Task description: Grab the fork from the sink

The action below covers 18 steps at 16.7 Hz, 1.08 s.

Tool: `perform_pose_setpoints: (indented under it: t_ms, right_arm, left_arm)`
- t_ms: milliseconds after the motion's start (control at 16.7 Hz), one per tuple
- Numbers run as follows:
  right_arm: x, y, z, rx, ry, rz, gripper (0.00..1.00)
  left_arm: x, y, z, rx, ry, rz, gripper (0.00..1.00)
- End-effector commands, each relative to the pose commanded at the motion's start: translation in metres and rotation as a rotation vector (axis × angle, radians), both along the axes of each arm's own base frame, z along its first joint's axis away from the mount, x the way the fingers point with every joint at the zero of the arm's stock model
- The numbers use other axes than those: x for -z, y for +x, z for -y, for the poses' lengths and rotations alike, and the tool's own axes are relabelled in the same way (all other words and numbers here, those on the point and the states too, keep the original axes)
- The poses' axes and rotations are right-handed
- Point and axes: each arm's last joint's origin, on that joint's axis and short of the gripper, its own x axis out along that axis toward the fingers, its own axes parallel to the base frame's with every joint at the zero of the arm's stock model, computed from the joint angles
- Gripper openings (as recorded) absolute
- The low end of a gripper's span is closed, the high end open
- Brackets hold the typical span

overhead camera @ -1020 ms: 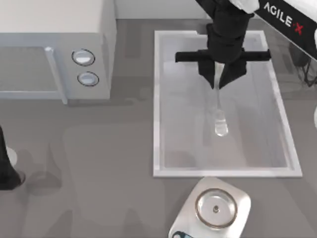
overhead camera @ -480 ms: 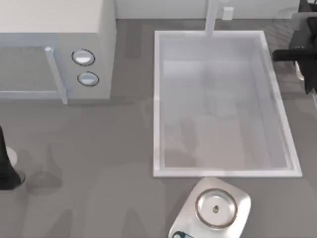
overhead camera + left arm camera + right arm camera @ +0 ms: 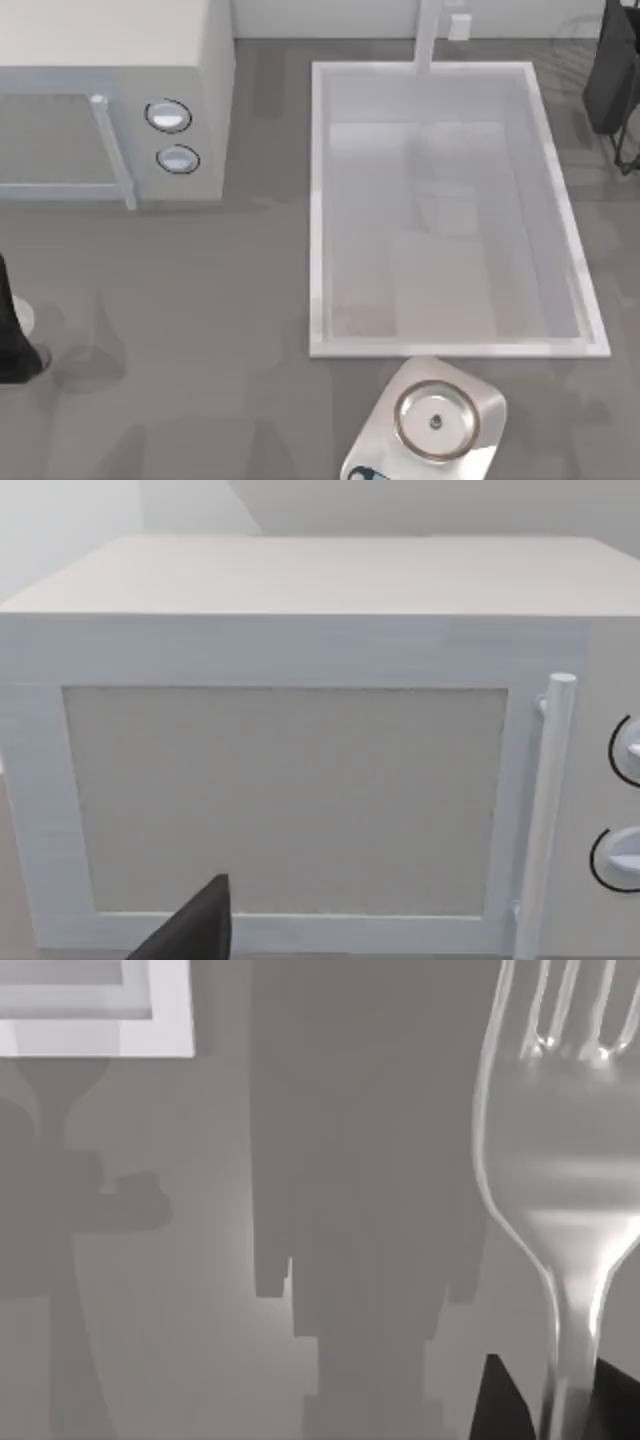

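The fork hangs close before the right wrist camera, tines away from the wrist, its thin neck running down between two dark fingertips. My right gripper is shut on the fork's handle. Beyond the fork lies grey table and a corner of the sink's white rim. From above, the sink holds nothing, with its faucet post at the far rim. My right arm is out of that view, beyond the far right edge, outside the basin. My left arm stays parked at the left edge.
A boxy white microwave with two round knobs stands at the back left, and its door and handle face the left wrist camera. A silvery scale with a round pan sits just in front of the sink.
My right gripper has carried the fork up and out of the sink, off to the right past the basin's rim. The left arm has not moved.
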Motion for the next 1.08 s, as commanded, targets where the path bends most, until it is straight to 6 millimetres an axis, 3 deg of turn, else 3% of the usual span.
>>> perform_pose_setpoints:
  t_ms: [420,600,900,1080]
  right_arm:
    - [0.005,-0.003,0.001,-0.002,0.0,-0.004,0.0]
    - [0.032,0.0,0.002,-0.002,0.0,-0.008,0.0]
    - [0.093,0.0,0.002,-0.001,-0.001,0.015,0.0]
    - [0.11,-0.004,0.002,0.0,0.0,0.001,0.0]
  left_arm:
    - [0.0,0.0,0.0,0.0,0.0,0.0,1.0]
    - [0.0,0.0,0.0,0.0,0.0,0.0,1.0]
    - [0.0,0.0,0.0,0.0,0.0,0.0,1.0]
    - [0.0,0.0,0.0,0.0,0.0,0.0,1.0]
